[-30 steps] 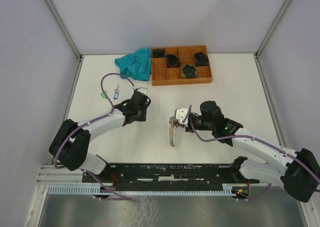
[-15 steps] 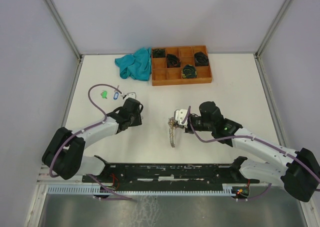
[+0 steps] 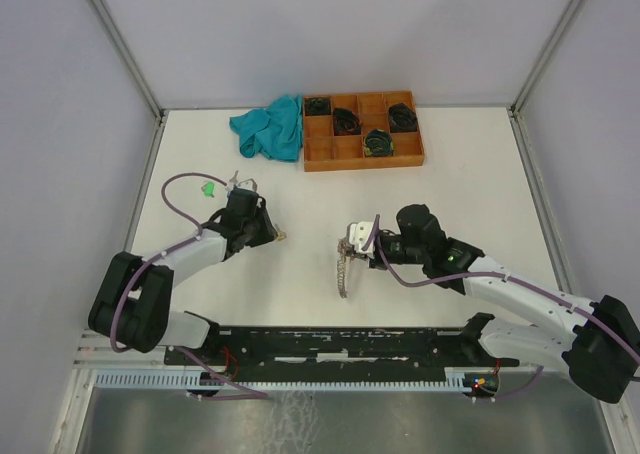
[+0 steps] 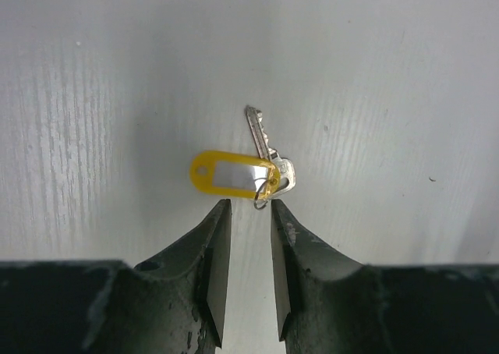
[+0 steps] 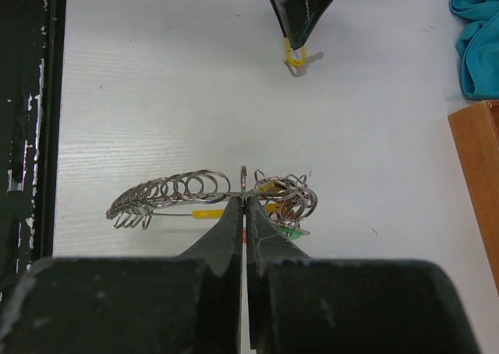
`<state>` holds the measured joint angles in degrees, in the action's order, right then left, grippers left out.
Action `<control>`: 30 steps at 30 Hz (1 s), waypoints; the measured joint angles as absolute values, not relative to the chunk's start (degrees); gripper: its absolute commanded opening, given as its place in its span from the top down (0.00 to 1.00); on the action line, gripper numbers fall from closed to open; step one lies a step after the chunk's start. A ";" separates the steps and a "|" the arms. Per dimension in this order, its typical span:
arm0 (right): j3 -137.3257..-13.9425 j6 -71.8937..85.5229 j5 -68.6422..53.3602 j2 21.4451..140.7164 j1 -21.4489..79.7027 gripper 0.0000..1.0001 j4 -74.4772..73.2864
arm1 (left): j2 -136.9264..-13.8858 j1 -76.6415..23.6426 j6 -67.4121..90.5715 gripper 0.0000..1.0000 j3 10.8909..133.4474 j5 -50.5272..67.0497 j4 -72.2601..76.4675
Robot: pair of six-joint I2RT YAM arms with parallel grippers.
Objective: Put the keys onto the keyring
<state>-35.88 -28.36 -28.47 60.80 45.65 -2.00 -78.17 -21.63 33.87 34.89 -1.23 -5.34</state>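
A key with a yellow tag [image 4: 234, 173] lies flat on the white table. My left gripper [image 4: 251, 207] is open just short of it, its fingertips either side of the key's small ring and nothing between them. From above, that gripper [image 3: 271, 233] points at the yellow key [image 3: 282, 237]. A green-tagged key [image 3: 208, 187] lies further left. My right gripper [image 5: 244, 200] is shut on the keyring [image 5: 199, 186], a thin wire with a yellow segment strung with several small split rings. Several tagged keys [image 5: 287, 210] bunch on its right end. From above, the keyring [image 3: 345, 271] hangs below the right gripper [image 3: 349, 246].
An orange-brown tray [image 3: 363, 163] holding black coiled bundles stands at the back. A teal cloth [image 3: 270, 129] lies to its left. The left arm's purple cable [image 3: 180, 189] loops over the table near the green key. A black rail [image 3: 330, 339] runs along the near edge.
My left arm has turned its gripper almost in place, and its jaws have narrowed a little. The yellow-tagged key now shows on the table at its fingertips. The right arm and keyring have stayed put.
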 measured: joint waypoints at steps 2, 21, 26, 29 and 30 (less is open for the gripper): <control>-35.88 -28.40 -28.47 60.80 45.67 0.99 -2.22 | -79.22 -20.97 33.85 0.67 35.00 -0.60 -5.37; -35.88 -28.80 -28.49 60.80 45.76 0.99 -2.26 | -84.23 -19.55 33.10 0.73 37.23 5.08 -5.41; -35.88 -28.82 -28.60 60.82 45.76 0.99 -2.28 | -84.79 -19.44 33.10 0.76 37.39 5.98 -5.34; -35.88 -28.82 -28.62 60.82 45.78 0.99 -2.28 | -84.84 -19.35 33.10 0.78 37.54 6.42 -5.34; -35.88 -28.82 -28.62 60.82 45.78 0.99 -2.31 | -84.86 -19.35 33.10 0.79 37.60 6.57 -5.34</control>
<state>-35.88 -28.82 -28.62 60.82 45.78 -2.31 -84.86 -19.35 33.10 37.60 6.57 -5.34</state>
